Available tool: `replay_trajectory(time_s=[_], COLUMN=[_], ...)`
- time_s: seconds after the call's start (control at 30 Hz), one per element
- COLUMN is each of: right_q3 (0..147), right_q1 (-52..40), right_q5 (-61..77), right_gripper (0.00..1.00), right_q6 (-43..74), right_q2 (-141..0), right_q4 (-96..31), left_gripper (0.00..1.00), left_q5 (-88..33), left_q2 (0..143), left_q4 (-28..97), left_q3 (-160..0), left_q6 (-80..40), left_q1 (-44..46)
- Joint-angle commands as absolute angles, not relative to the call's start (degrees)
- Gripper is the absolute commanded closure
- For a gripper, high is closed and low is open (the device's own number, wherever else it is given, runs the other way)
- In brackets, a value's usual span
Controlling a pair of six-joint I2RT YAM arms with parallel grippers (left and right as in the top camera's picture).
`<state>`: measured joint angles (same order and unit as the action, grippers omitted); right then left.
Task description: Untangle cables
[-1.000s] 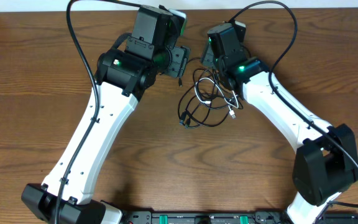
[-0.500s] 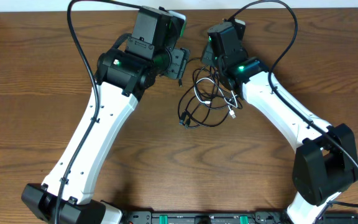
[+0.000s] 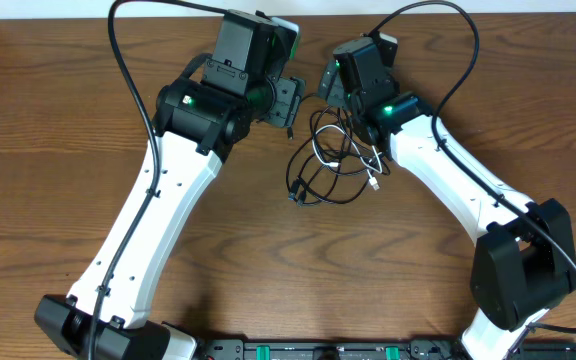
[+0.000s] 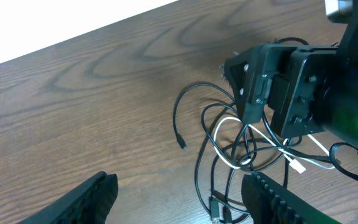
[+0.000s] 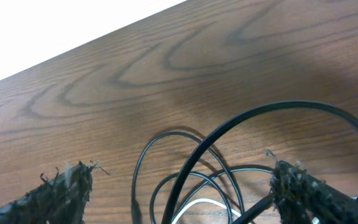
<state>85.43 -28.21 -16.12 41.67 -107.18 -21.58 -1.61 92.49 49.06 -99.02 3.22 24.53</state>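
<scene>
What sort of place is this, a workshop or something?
Probably a robotics lab or test bench: a left arm and right arm, both white, sit at a wood-grain table, with a tangled black cable and white cable between them.

Both arms are the same build from what I see. Left arm (image 3: 158,215) and right arm (image 3: 458,185): long white links, black joint housings. Green LED (image 3: 190,99) lit on the left housing, a second green light (image 3: 390,108) on the right one. Thick black wire (image 3: 116,50) loops off the left arm, matching black cord (image 3: 474,45) off the right. Left gripper (image 4: 179,199): black with ribbed fingers (image 4: 284,199). Right gripper (image 5: 179,193): black, with frayed, fuzzy pads (image 5: 64,183). Its body is a boxy black block with small screws on the face.
</scene>
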Motion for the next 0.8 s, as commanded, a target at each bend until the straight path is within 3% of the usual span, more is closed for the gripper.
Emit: replay_trajectory(time_s=[0.0,0.27,0.77], right_q3=[85.49,85.49,85.47], right_q1=[-27.2,-25.21,-25.21], right_q5=[-17.93,-17.63,-16.99], right_gripper=[0.13,0.19,0.19], right_q6=[44.82,46.28,46.28], right_q2=[-105.78,-107.11,-109.16], right_q4=[-21.17,-19.2,-19.18], left_gripper=[0.31,0.31,0.31], left_q5=[-2.13,-2.13,-2.13], left_q2=[92.82,92.82,92.82], left_q4=[49.1,49.08,49.08], left_q3=[-98.48,-98.48,-98.48], left_q6=[2.98,2.98,2.98], left_q1=[24.51,24.51,24.51])
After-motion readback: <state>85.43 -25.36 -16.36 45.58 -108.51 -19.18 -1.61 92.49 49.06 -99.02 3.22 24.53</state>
